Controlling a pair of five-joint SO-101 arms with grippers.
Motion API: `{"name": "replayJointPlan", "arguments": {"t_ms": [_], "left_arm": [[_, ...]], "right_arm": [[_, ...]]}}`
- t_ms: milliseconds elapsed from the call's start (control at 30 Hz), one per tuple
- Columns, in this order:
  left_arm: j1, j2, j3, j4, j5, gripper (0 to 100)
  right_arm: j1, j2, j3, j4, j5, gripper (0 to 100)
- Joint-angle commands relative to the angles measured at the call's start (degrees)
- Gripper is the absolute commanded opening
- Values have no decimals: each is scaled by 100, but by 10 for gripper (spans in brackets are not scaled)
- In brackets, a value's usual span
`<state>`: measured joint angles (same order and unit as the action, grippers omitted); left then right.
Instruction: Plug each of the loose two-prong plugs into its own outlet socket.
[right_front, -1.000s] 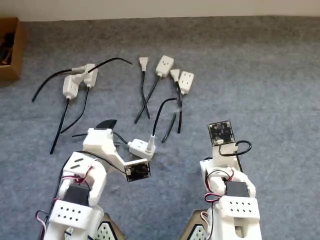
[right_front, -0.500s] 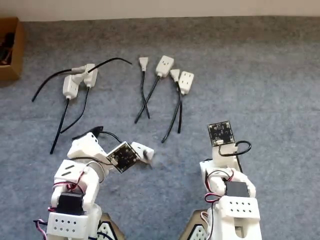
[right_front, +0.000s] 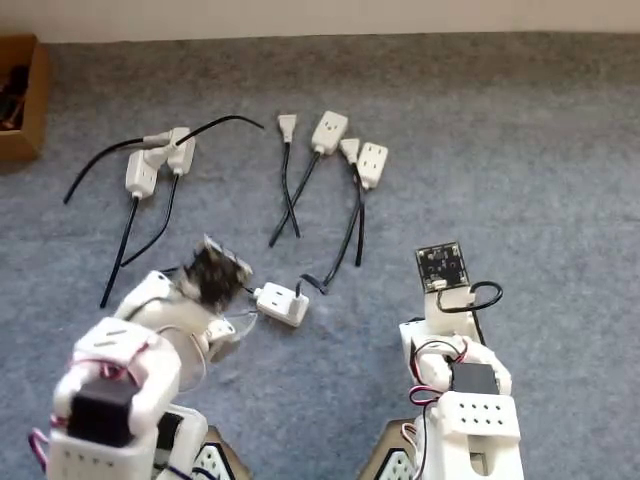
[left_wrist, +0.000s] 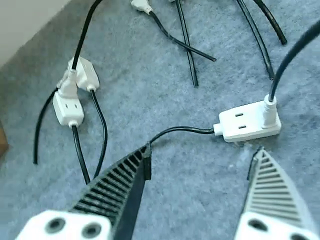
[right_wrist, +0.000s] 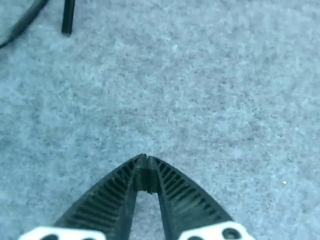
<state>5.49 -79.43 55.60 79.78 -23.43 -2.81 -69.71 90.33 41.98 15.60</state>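
A white outlet socket (right_front: 280, 302) lies on the grey carpet with a white two-prong plug (left_wrist: 270, 111) seated in it; its black cord runs off toward the middle group. My left gripper (left_wrist: 204, 149) hovers open just short of this socket (left_wrist: 242, 125), holding nothing. Farther back lie a loose plug (right_front: 287, 125), a socket (right_front: 329, 130), another plug (right_front: 349, 150) and a socket (right_front: 372, 163). At the back left, two sockets (right_front: 140, 172) (right_front: 180, 150) lie joined with plugs and cords. My right gripper (right_wrist: 145, 174) is shut over bare carpet.
A cardboard box (right_front: 20, 95) sits at the far left edge. Black cords (right_front: 290, 200) trail across the middle of the carpet. Cord ends (right_wrist: 67, 15) lie ahead of the right gripper. The carpet's right half has free room.
The left gripper drew back from the near socket. The socket with its plug now rests flat and its cord stands up off the carpet. The right arm stayed still.
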Motion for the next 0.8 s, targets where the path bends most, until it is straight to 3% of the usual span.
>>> {"name": "replayJointPlan", "arguments": {"t_ms": [0, 133, 400, 533, 767], "left_arm": [[84, 1974, -1604, 475, 484, 295], [48, 4127, -2826, 466, 255, 295], [-154, 7688, -4989, 510, -2919, 294], [57, 8866, -5358, 475, -4246, 294], [593, 9332, -4945, -484, -4492, 262]], "right_arm": [[-48, -40, -84, 40, 35, 9], [-48, -40, -75, 48, 44, 9], [-48, -40, -66, 48, 53, 9], [-48, -48, -66, 48, 53, 9], [-48, -48, -66, 40, 53, 9]]}}
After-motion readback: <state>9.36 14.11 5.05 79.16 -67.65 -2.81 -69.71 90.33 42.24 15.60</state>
